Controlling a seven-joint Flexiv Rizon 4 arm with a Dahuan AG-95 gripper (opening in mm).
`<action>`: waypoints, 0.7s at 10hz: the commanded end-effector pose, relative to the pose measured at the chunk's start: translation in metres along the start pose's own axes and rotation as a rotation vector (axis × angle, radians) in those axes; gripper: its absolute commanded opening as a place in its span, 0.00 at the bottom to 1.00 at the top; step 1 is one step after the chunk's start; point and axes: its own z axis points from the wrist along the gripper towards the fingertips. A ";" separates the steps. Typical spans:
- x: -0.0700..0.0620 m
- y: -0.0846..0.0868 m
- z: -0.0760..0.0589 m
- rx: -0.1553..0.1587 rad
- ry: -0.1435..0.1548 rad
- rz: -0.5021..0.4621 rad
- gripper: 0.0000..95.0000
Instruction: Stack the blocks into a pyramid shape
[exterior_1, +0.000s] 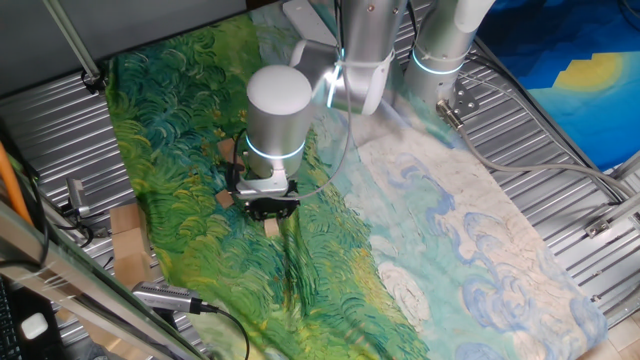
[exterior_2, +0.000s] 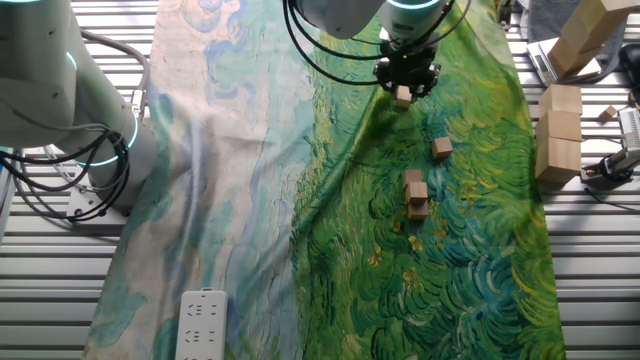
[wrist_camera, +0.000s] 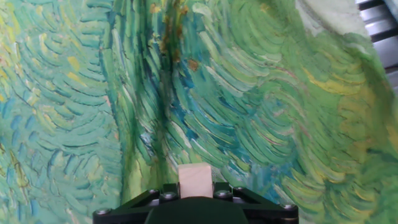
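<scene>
My gripper (exterior_2: 404, 88) hangs over the green painted cloth, shut on a small light-brown wooden block (exterior_2: 402, 95). In the hand view that block (wrist_camera: 195, 180) sits between the jaws at the bottom edge, above the cloth. In one fixed view the held block (exterior_1: 271, 228) pokes out below the gripper (exterior_1: 268, 212). A single block (exterior_2: 442, 148) lies on the cloth further on. Beyond it stands a small cluster of blocks (exterior_2: 416, 194), which seem stacked. In the other fixed view these same blocks peek out beside the arm.
Larger tan wooden pieces (exterior_2: 559, 130) stand on the metal slats at the right of the cloth. A white power strip (exterior_2: 201, 325) lies at the cloth's near end. My arm's base (exterior_2: 60, 70) stands at the left. The cloth has folds under the gripper.
</scene>
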 end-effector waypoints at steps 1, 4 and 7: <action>0.002 -0.001 -0.010 0.001 0.012 0.002 0.00; 0.019 -0.011 -0.025 -0.004 0.022 -0.049 0.00; 0.068 -0.018 -0.042 -0.029 0.014 -0.099 0.00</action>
